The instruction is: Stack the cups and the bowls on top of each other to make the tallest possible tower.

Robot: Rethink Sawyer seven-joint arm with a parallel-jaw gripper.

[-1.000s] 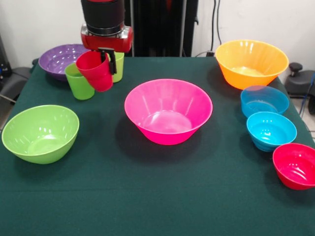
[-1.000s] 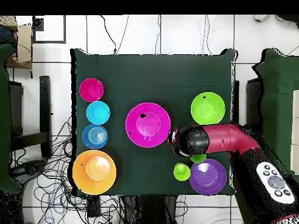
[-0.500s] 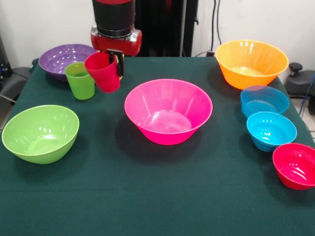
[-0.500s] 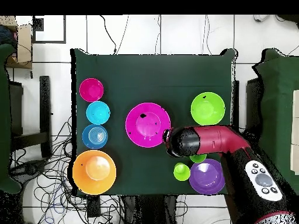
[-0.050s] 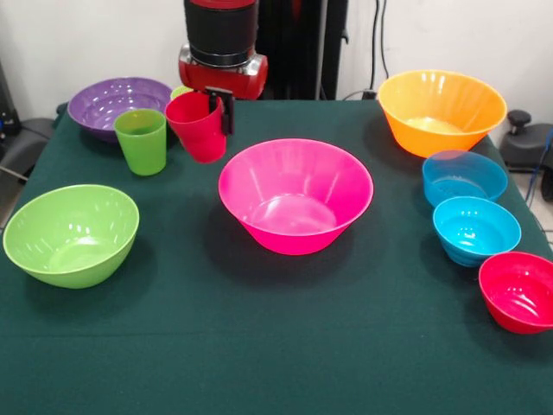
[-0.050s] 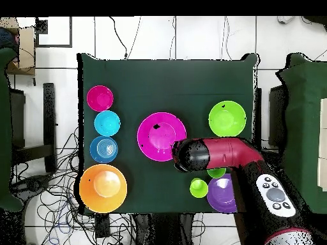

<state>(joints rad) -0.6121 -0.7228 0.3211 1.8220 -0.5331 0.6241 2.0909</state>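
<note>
Pincer [image 5: 219, 111] closed on red cup [image 5: 198, 126] (arm vertical above).

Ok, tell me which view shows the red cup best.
The front view. There the red cup hangs clear of the cloth in the pincer, tilted, beside the green cup, with its rim and side in plain sight. The overhead view shows nothing of it: the arm covers that spot.
</note>
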